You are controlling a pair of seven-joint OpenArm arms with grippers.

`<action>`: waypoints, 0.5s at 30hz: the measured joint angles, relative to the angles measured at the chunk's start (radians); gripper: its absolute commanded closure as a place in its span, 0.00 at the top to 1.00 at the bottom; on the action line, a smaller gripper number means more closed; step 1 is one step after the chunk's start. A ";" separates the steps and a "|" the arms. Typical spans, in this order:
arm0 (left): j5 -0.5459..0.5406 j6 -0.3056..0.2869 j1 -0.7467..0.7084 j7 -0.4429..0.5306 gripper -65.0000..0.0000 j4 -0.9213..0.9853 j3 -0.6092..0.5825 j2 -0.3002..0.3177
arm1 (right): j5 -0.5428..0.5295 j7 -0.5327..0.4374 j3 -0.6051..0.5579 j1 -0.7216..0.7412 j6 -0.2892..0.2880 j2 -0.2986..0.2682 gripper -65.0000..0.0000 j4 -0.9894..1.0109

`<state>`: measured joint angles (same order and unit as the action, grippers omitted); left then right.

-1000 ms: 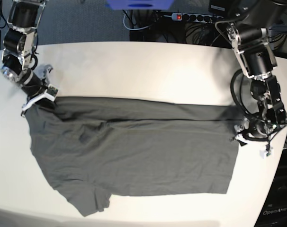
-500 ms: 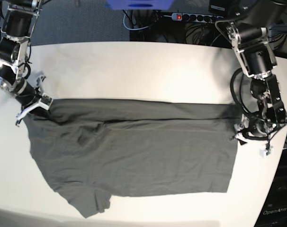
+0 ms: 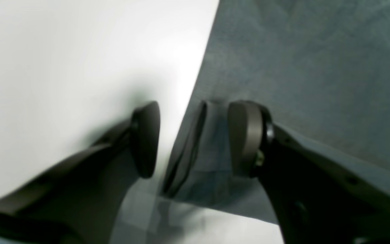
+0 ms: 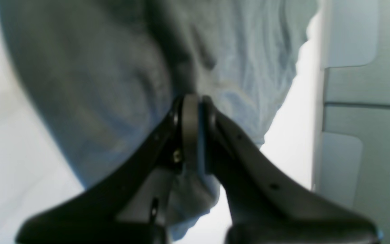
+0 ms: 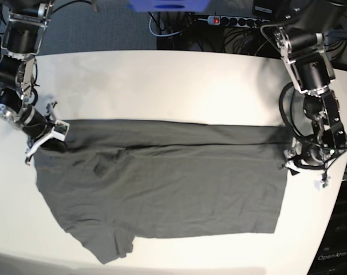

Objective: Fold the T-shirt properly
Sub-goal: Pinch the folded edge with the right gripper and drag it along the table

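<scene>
arms: silver-black segments, black cables | hands: dark curved fingers [image 3: 245, 139], screws, white fittings

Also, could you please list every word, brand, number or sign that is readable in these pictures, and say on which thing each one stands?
"OpenArm": white letters on the dark robot base at the lower right corner of the base view; readable but small.
T-shirt: plain, no print or label visible.
Power strip beyond the table: a red lit switch, no readable text.
Both wrist views: no text.
</scene>
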<state>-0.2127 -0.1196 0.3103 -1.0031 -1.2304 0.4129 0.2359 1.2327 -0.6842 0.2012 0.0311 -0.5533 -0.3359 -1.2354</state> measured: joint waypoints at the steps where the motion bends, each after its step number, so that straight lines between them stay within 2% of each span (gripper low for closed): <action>1: 0.000 0.000 0.000 0.000 0.49 0.000 0.000 0.000 | 0.003 -0.001 0.010 -0.004 -0.002 0.010 0.02 0.000; 15: 0.000 -0.003 -0.008 0.004 0.49 0.000 -0.002 0.000 | 0.010 0.003 0.061 -0.032 -0.005 0.034 0.02 0.003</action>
<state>-0.2131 -0.1230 0.3019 -0.9989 -1.2304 0.4110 0.2359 1.2430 -0.6815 0.2626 -0.0006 -0.5579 -0.3023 -1.2324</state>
